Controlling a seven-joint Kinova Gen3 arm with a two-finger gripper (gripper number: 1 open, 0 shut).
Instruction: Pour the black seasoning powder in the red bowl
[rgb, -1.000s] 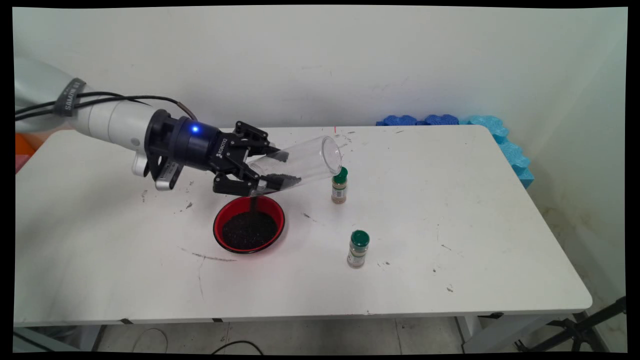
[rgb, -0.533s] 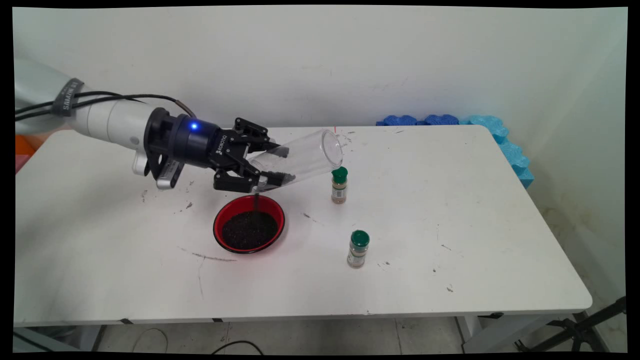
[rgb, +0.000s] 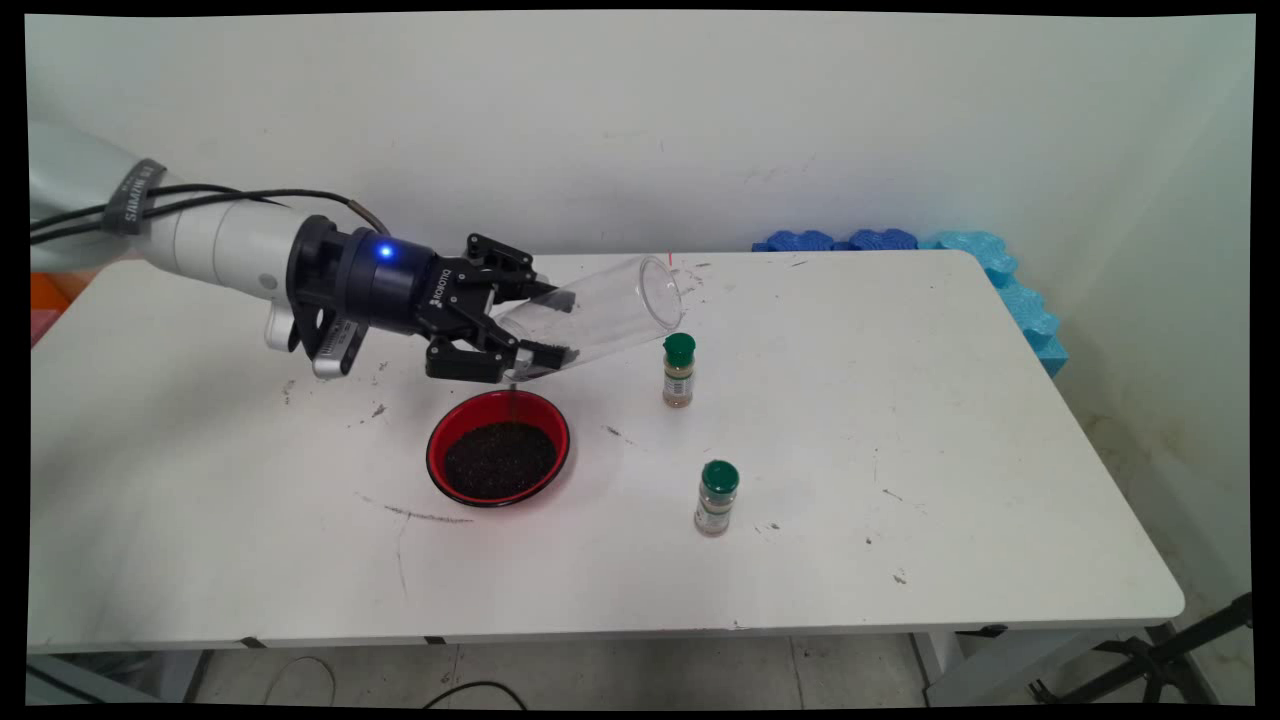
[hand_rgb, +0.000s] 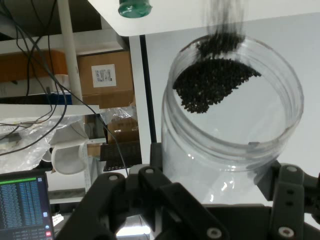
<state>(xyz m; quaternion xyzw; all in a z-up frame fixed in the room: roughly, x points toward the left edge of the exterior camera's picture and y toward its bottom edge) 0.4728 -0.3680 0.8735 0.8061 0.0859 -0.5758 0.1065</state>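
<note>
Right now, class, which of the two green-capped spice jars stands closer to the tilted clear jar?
The far spice jar, standing just below the clear jar's raised end; the near spice jar stands apart, toward the table's front edge.

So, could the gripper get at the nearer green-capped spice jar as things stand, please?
Probably not yet: the gripper is shut on the clear jar, though the spice jar stands unobstructed.

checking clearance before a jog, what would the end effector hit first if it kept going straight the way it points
The end effector, shut on the clear jar, points toward the table's right. That jar's raised base leads, and the far spice bottle looks nearest its line, though depth is unclear.
</note>
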